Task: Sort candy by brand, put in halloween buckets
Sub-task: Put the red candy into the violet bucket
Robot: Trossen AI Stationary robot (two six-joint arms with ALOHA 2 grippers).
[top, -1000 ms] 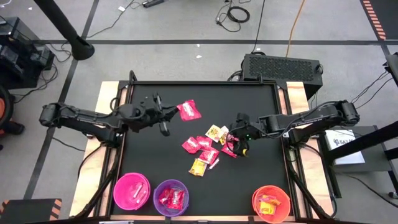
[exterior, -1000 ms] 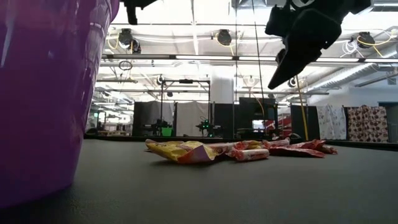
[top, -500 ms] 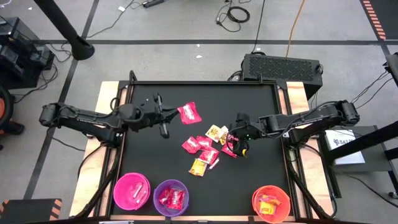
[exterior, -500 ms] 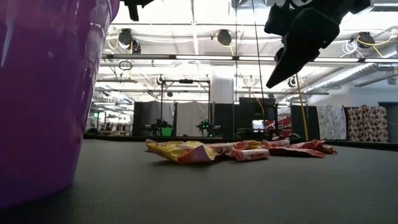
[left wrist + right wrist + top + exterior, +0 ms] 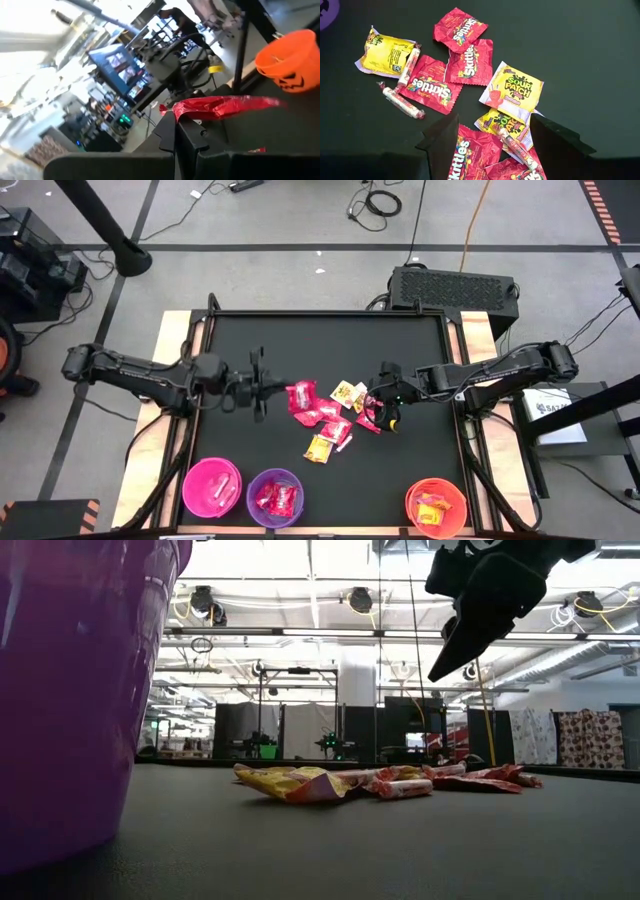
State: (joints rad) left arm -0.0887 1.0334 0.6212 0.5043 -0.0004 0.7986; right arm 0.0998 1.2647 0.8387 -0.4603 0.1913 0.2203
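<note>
The left gripper [image 5: 275, 387], clamped on a red packet [image 5: 300, 395], has swung toward the candy pile [image 5: 335, 420]; right gripper [image 5: 383, 416] gapes above.

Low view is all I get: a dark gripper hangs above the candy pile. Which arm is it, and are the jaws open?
Observer: It is the right gripper, jaws open, over a red shiny Skittles packet.
Operator: Left arm?
Observer: The left gripper is shut on a red shiny wrapped packet, near the pile.
Operator: What is inside the purple round plastic bucket?
Observer: A few red wrapped candies.
</note>
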